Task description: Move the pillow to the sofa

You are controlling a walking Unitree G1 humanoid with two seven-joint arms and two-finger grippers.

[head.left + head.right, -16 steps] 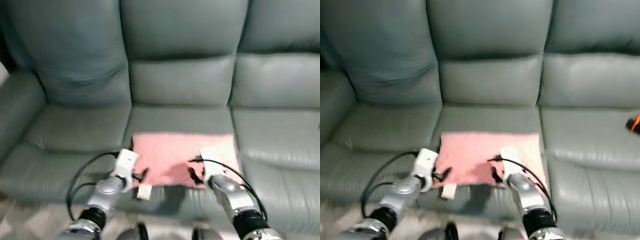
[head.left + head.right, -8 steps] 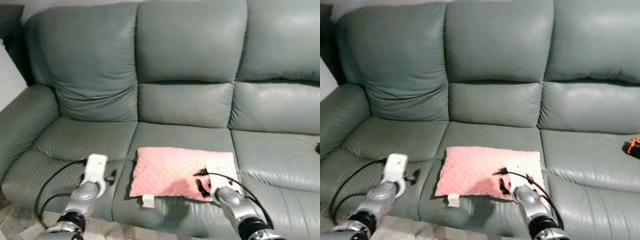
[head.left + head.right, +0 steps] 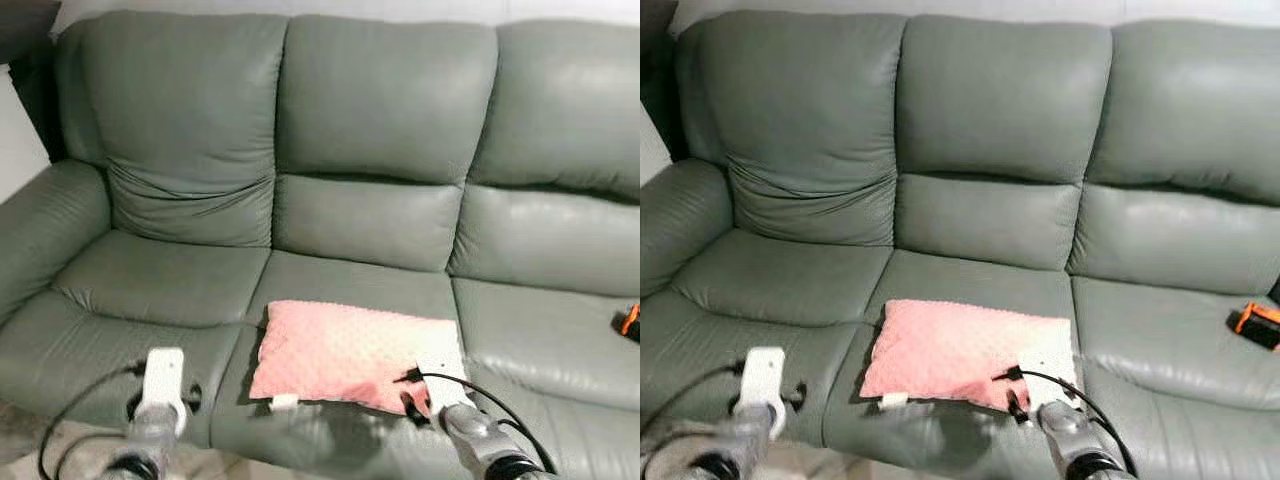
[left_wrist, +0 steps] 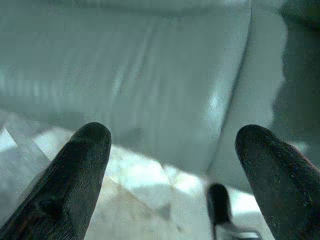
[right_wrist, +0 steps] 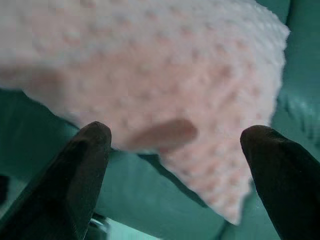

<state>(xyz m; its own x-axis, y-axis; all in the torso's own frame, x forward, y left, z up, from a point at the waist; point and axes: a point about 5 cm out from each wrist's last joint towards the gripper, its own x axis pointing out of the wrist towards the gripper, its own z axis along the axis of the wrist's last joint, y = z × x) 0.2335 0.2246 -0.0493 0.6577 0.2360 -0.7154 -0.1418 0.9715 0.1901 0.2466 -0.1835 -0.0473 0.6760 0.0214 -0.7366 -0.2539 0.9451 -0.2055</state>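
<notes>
The wide grey-green leather sofa (image 3: 370, 130) has a smooth, softly glossy skin that creases at the seams. Just beyond the right gripper (image 5: 172, 150), whose matt black fingers (image 5: 75, 175) stand apart, the pink rectangular pillow (image 3: 345, 345) is nubbly, dotted plush cloth, matt and soft.

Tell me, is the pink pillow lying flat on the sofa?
Yes, flat. The pillow lies spread on the sofa's middle seat.

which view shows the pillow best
The left eye view: the pink pillow lies flat on the sofa's middle seat, its near right corner hidden by the right gripper. The right eye view shows the same. The right wrist view gives a blurred close-up of one corner between the open right pincer's fingers.
</notes>
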